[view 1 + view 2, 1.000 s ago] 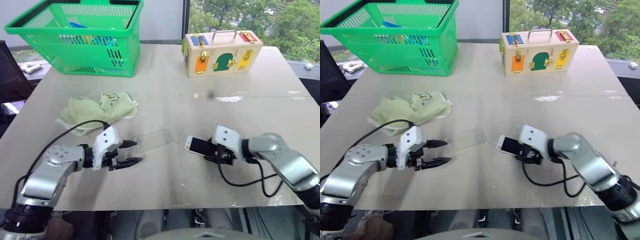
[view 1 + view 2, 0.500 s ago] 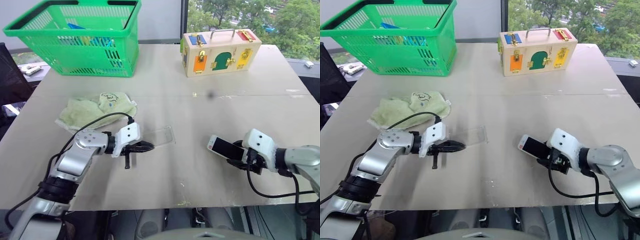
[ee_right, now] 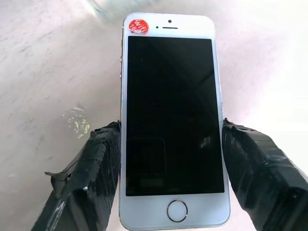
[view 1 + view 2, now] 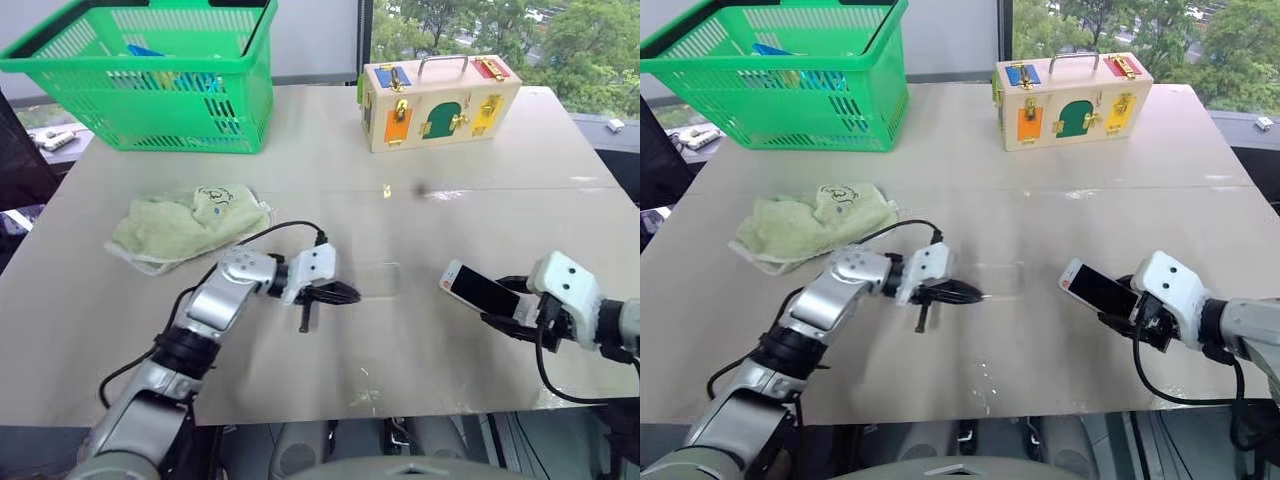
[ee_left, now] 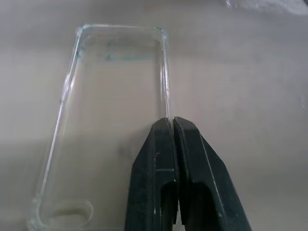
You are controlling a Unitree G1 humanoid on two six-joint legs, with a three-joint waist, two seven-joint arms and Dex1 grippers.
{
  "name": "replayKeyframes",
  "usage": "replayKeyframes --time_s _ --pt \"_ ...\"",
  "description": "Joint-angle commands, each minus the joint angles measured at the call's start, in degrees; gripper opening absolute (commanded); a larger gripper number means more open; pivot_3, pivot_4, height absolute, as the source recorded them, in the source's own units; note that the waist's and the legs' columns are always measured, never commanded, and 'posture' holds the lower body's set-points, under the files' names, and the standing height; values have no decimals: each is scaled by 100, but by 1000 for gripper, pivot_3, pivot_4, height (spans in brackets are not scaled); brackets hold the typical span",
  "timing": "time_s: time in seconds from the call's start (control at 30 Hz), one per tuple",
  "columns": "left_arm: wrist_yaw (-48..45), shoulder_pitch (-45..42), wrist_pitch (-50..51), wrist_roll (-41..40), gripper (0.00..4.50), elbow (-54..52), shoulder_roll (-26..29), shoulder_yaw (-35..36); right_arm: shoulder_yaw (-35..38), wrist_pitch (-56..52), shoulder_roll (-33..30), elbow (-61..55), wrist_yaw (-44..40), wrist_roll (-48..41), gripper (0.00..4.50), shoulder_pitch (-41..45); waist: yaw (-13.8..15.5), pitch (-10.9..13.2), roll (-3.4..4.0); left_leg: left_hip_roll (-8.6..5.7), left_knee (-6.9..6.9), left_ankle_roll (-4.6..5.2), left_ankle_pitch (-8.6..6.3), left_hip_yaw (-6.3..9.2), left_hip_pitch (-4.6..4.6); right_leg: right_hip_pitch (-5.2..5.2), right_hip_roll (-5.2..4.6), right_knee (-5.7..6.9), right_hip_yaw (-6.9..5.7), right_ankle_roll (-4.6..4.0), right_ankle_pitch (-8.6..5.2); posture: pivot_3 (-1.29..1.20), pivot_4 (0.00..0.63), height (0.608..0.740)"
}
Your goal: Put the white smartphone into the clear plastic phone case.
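The clear plastic phone case (image 4: 382, 277) lies flat near the table's middle. My left gripper (image 4: 345, 294) reaches it from the left and is shut. In the left wrist view its fingertips (image 5: 166, 126) meet on the long side rim of the case (image 5: 110, 96), one finger inside the shell and one outside. To the right, the white smartphone (image 4: 478, 289) is held screen up, just above the table, apart from the case. My right gripper (image 4: 500, 303) is shut on its lower half, with a taped black finger (image 3: 91, 163) on each long edge of the phone (image 3: 171, 110).
A green basket (image 4: 140, 62) stands at the back left and a wooden latch box (image 4: 440, 100) at the back centre. A pale green cloth (image 4: 185, 225) lies left of the left arm. The table's front edge runs close below both grippers.
My left gripper shut, then slid right with the case moving along with it. My right gripper carried the phone to the right and lifted it a little.
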State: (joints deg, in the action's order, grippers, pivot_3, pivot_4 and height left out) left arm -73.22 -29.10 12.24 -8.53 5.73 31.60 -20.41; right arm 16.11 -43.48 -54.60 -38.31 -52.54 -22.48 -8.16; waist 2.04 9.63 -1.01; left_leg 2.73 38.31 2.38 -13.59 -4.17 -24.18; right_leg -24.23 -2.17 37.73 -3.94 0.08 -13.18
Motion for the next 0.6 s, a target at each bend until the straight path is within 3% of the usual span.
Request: replayKeyframes --time_s 0.03,0.53,0.6 --pt "57 -360 69 229 0 161 -276 -263 278 98 -142 -118 -47 -102 2787 68 6 0 -1 0 0 0 0 1 1 1 3 1 0 0 0 0 150 740" --pt "236 -641 998 310 0 -210 -379 -354 -444 321 -172 8 56 -51 2787 622 -104 2 -3 1 3 0 0 3 1 1 5 3 8 2 1 0 150 740" --pt "185 -596 1071 221 565 -309 -345 -303 -530 409 -197 69 0 -37 2787 708 -109 2 -3 0 3 0 0 3 1 1 5 3 8 2 1 0 150 740"
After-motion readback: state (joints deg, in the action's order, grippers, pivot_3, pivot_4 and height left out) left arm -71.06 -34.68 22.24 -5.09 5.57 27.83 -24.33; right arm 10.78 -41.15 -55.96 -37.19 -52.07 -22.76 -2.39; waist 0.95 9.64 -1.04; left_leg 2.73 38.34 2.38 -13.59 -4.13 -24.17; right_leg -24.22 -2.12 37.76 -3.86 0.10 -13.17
